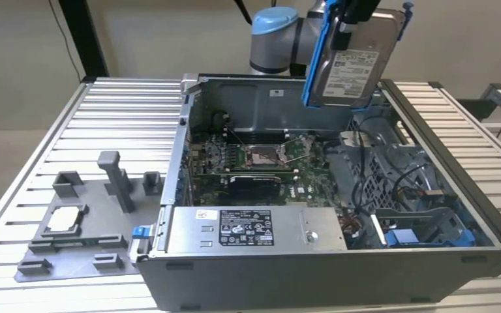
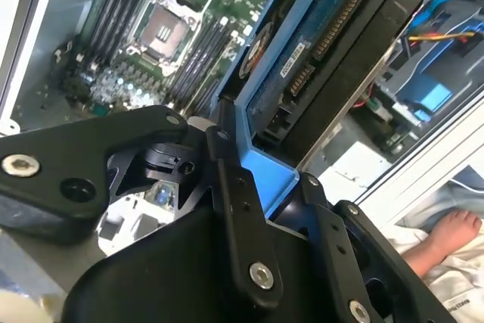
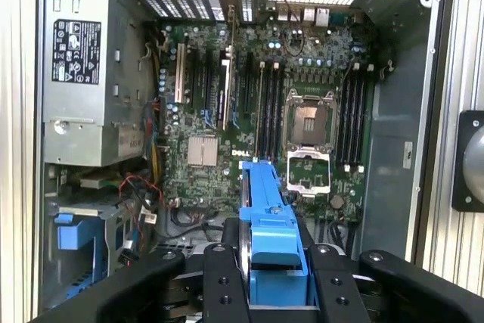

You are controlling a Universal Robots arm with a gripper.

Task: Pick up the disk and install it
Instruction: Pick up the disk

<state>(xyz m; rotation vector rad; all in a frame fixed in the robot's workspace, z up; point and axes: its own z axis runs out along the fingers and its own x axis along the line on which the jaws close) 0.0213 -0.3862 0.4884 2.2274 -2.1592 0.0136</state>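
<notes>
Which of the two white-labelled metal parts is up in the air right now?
The disk with blue side rails, clamped in the claw above the case; the grey box sits inside it.

In the exterior view, the disk (image 1: 355,62), clamped in the pincer (image 1: 351,26), hangs in open air at the upper right, above the back rim of the computer case (image 1: 250,98). Below it, the middle of the case offers the widest way down, where the circuit board (image 1: 259,163) lies low and flat. The grey power box (image 1: 233,228) blocks the lower edge. Loose cables (image 1: 407,176) and a blue bay (image 1: 411,235) crowd the lower right. At the lower left, a grey stand's posts (image 1: 115,179) rise from the bench (image 1: 120,117), whose slats above them are open.
</notes>
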